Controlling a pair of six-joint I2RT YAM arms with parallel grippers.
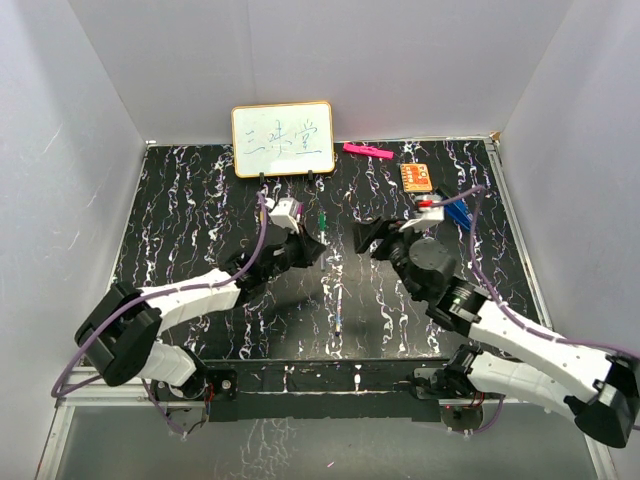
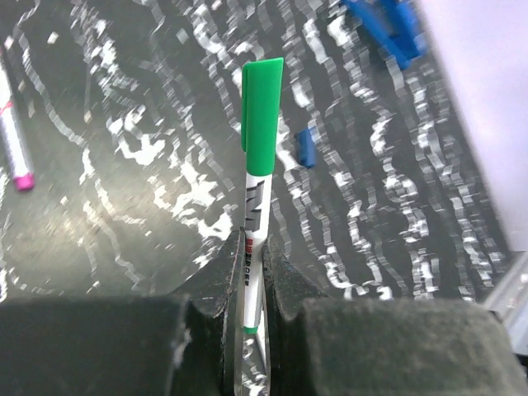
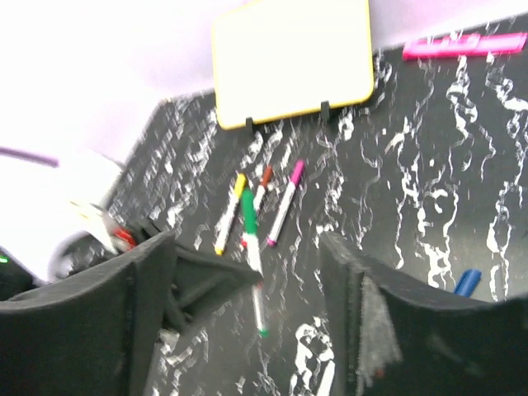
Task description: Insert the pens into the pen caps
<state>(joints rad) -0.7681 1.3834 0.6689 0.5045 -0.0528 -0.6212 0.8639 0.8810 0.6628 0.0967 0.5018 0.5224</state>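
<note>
From above, a black table (image 1: 200, 200) veined with white runs to white walls on three sides. Its widest bare stretches are at the left and across the middle front. The left gripper (image 1: 312, 243) is clamped on one white-barrelled pen with a green cap (image 1: 322, 222) near the table's centre. The right gripper (image 1: 372, 238) faces it, near but apart. One more thin white pen (image 1: 339, 305) lies flat between the arms. Along the back are one wood-framed whiteboard (image 1: 283, 139), one flat pink bar-shaped tool, one orange card (image 1: 417, 177) and one blue clip (image 1: 457, 212).

The left wrist view shows dark matte pads (image 2: 313, 330) pinching the green-capped pen low on its printed barrel, with the glossy cap pointing away. One short blue cap (image 2: 306, 147) lies beyond it. A pen with a magenta end (image 2: 15, 140) lies at the left edge.

In the right wrist view, two blocky black fingers (image 3: 99, 322) stand wide apart with nothing gripped. Three pens lie side by side below the whiteboard: a yellow-ended pen (image 3: 228, 214), a red-brown-ended pen (image 3: 262, 186) and the magenta one. The blue cap lies far right.
</note>
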